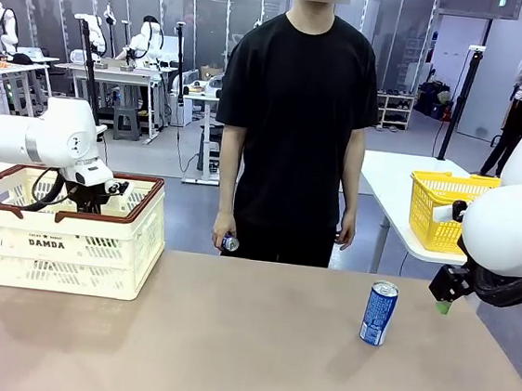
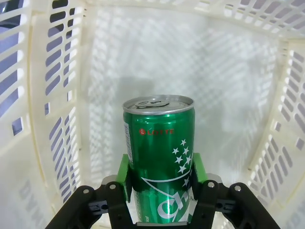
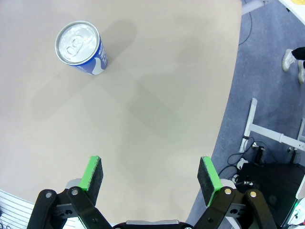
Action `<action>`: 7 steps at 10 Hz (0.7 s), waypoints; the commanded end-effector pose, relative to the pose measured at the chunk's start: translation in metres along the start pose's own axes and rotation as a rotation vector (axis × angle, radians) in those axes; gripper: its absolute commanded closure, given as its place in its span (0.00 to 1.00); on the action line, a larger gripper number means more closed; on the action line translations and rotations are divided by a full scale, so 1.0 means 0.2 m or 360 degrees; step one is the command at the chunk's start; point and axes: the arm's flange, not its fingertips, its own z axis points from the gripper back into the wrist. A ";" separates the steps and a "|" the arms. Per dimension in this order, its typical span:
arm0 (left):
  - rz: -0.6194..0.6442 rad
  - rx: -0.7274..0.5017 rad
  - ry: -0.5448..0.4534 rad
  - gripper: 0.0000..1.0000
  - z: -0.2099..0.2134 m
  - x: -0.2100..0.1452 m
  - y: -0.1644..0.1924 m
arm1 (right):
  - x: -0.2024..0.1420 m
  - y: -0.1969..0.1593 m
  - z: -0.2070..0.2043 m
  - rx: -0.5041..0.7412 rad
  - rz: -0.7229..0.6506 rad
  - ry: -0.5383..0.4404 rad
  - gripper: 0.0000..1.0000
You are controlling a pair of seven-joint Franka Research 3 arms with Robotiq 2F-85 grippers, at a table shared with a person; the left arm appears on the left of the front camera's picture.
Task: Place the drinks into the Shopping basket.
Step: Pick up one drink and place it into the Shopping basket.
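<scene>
Green can clamped in my left gripper, inside the Shopping basket. I'd lower it upright to the bottom before letting go. Right gripper spread; blue can on table.

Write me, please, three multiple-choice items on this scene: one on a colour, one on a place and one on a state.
1. What colour is the slim can standing on the table?
A. red
B. blue
C. green

2. Where is the green can that the left gripper holds?
A. on the table
B. on the floor
C. inside the Shopping basket

3. How does the right gripper stand?
A. open, holding nothing
B. shut on a can
C. shut on nothing

Answers:
1 B, its side shows blue in the front view.
2 C, cream slotted walls surround it.
3 A, its jaws stand wide apart over bare table.
</scene>
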 end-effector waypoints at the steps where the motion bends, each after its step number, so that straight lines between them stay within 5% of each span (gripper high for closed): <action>1: -0.0031 -0.0021 -0.0035 0.42 0.03 0.00 0.04 | 0.00 -0.01 0.00 0.0000 0.0019 0.0003 0.00; 7: -0.0049 -0.0069 -0.0042 0.42 -0.07 0.03 0.07 | 0.00 -0.01 0.00 0.0000 0.0019 0.0003 0.00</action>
